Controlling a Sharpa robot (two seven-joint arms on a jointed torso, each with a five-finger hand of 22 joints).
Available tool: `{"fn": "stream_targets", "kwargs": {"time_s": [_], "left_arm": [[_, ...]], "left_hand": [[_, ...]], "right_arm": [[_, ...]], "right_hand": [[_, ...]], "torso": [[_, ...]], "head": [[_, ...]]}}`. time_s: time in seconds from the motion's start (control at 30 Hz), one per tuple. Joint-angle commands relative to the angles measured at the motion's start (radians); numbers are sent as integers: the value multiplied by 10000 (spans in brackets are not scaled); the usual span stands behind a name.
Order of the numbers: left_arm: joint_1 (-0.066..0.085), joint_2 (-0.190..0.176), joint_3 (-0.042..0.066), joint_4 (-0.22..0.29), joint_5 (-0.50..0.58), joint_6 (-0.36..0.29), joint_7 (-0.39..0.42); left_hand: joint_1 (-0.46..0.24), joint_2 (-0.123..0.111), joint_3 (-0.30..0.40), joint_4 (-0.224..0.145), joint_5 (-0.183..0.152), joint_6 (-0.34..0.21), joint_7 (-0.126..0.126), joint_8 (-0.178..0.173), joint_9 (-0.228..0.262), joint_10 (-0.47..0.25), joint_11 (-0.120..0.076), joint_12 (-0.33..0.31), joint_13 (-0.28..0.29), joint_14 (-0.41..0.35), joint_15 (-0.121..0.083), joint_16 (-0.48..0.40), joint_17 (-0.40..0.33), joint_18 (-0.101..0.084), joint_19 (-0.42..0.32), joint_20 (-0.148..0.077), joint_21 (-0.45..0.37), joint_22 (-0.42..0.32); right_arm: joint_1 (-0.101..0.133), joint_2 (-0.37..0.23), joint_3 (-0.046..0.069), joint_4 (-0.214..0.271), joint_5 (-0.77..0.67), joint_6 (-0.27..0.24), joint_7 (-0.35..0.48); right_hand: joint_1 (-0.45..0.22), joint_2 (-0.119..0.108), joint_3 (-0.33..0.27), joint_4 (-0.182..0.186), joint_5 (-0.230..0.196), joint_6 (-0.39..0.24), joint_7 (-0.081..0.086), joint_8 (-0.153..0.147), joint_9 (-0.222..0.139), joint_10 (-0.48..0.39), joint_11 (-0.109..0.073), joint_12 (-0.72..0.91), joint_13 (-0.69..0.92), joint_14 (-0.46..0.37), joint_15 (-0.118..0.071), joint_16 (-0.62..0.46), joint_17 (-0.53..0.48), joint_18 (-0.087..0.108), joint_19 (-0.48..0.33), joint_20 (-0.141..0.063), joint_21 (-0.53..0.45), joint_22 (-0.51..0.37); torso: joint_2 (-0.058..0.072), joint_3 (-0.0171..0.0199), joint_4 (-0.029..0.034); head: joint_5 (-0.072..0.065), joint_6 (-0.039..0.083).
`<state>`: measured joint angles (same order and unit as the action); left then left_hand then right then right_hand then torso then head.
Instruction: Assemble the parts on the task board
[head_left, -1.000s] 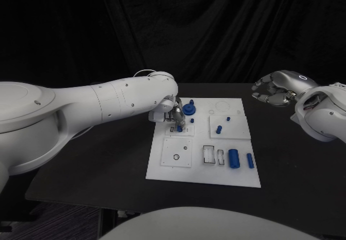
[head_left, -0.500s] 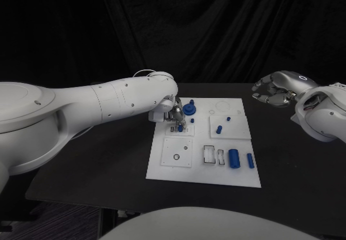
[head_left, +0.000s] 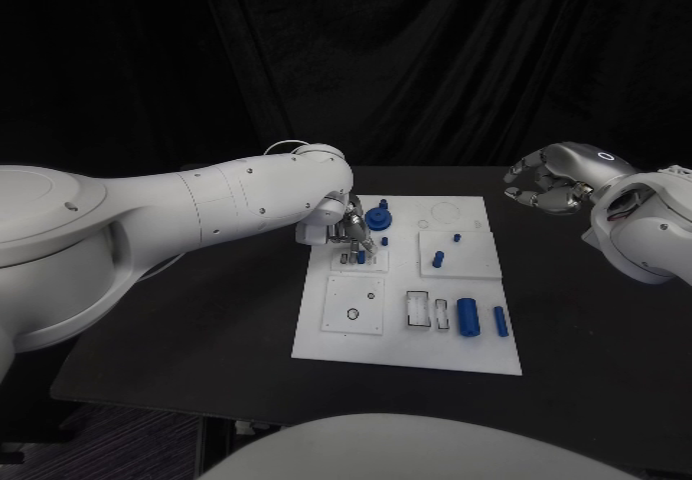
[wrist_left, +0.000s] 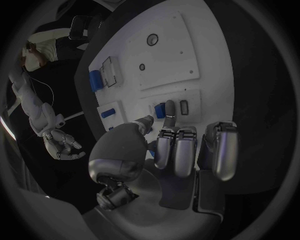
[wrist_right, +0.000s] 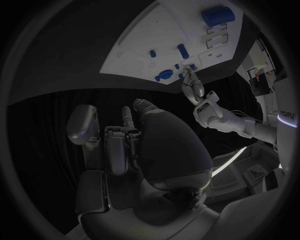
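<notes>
Task board (head_left: 407, 340) unlabelled; left hand (head_left: 346, 236) has let go of blue peg (wrist_left: 169, 109), right hand (head_left: 545, 184) curled empty.

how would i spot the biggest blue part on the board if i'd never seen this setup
Find the white board in the middle of the black table. Go to its near right end, far from the left robot hand. The big cylinder lies flat there, much thicker than the thin blue rod on its right.
</notes>
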<state>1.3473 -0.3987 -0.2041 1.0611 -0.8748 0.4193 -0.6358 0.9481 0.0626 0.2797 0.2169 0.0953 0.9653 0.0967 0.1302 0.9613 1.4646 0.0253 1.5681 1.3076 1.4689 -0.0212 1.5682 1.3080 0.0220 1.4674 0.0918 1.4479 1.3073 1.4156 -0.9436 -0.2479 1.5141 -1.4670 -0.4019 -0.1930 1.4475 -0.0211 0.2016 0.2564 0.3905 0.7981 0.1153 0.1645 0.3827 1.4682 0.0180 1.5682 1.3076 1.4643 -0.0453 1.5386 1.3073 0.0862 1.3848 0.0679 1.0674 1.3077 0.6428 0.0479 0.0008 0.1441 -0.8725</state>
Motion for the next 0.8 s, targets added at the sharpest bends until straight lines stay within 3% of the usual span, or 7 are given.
{"fn": "stream_targets", "kwargs": {"time_s": [0.03, 0.27, 0.4, 0.53, 0.6, 0.8], "left_arm": [[-154, -58, -66, 120, 66, -409, 184], [-163, -480, -65, 751, -367, -1735, 744], [-110, -896, -64, 1368, -1027, -2947, 1296], [160, -1299, -64, 1898, -1277, -3609, 1438], [360, -1490, -64, 2127, -1423, -3823, 1426], [900, -1952, -66, 2560, -2142, -3847, 1149]], "left_hand": [[-85, 13, -88, 27, -41, 52, 29, -476, 9, 1062, 86, 27, 2632, 1019, 76, 26, 2628, 143, 6, 57, -28, 2134], [-172, -65, -422, 204, -84, 202, -12, -414, 64, 1062, 56, 27, 2632, 1019, 52, 26, 2628, 109, 117, 50, 91, 2192], [25, -78, -763, 336, 57, 479, -148, -124, 325, 1062, -62, 27, 2632, 1019, -48, 26, 2628, 56, 298, -38, 285, 2271], [299, -86, -896, 315, 228, 491, -208, 29, 513, 1062, -126, 27, 2632, 1019, -112, 26, 2628, 40, 355, -103, 341, 2292], [688, -36, -950, 217, 574, 442, -261, 241, 835, 1062, -171, 27, 2632, 1019, -164, 26, 2628, 35, 376, -156, 354, 2298], [996, 28, -1059, 223, 819, 355, -314, 559, 1344, 1062, -226, 27, 2632, 1019, -206, 26, 2628, 36, 379, -202, 344, 2296]], "right_arm": [[-21, -17, 8, 12, -33, 69, -178], [-25, -58, 8, 31, -33, 17, -147], [-27, -106, 8, 38, -33, -20, -134], [-28, -131, 8, 45, -33, -35, -123], [-28, -141, 8, 50, -33, -45, -116], [-27, -152, 8, 36, -33, -71, -92]], "right_hand": [[18, -85, 65, -2, 62, -50, 40, -20, -17, 1026, 62, 25, 2632, 952, 63, -39, 2427, 110, -78, 22, -58, 1310], [10, -89, 67, 0, 62, -60, 40, -26, -21, 1026, 63, 25, 2632, 947, 65, -53, 2419, 113, -86, 23, -80, 1305], [10, -89, 67, 0, 62, -60, 40, -26, -21, 1026, 63, 25, 2632, 947, 65, -53, 2419, 113, -86, 23, -80, 1305], [7, -93, 68, 0, 63, -64, 40, -28, -23, 1026, 63, 25, 2632, 949, 65, -47, 2422, 114, -88, 24, -86, 1304], [7, -93, 68, 0, 63, -64, 40, -28, -23, 1026, 63, 25, 2632, 949, 65, -47, 2422, 114, -88, 24, -86, 1304], [5, -98, 72, -2, 67, -65, 36, -28, -25, 1026, 63, 25, 2632, 948, 66, -51, 2420, 114, -88, 25, -90, 1304]], "torso": [[-2, -3, 1], [0, 3, -2], [-4, 4, 6], [2, -11, 13], [4, -13, 10], [-19, 7, 10]], "head": [[-2, -2], [-3, -2], [-29, -2], [-25, -2], [-9, -2], [23, -2]]}}
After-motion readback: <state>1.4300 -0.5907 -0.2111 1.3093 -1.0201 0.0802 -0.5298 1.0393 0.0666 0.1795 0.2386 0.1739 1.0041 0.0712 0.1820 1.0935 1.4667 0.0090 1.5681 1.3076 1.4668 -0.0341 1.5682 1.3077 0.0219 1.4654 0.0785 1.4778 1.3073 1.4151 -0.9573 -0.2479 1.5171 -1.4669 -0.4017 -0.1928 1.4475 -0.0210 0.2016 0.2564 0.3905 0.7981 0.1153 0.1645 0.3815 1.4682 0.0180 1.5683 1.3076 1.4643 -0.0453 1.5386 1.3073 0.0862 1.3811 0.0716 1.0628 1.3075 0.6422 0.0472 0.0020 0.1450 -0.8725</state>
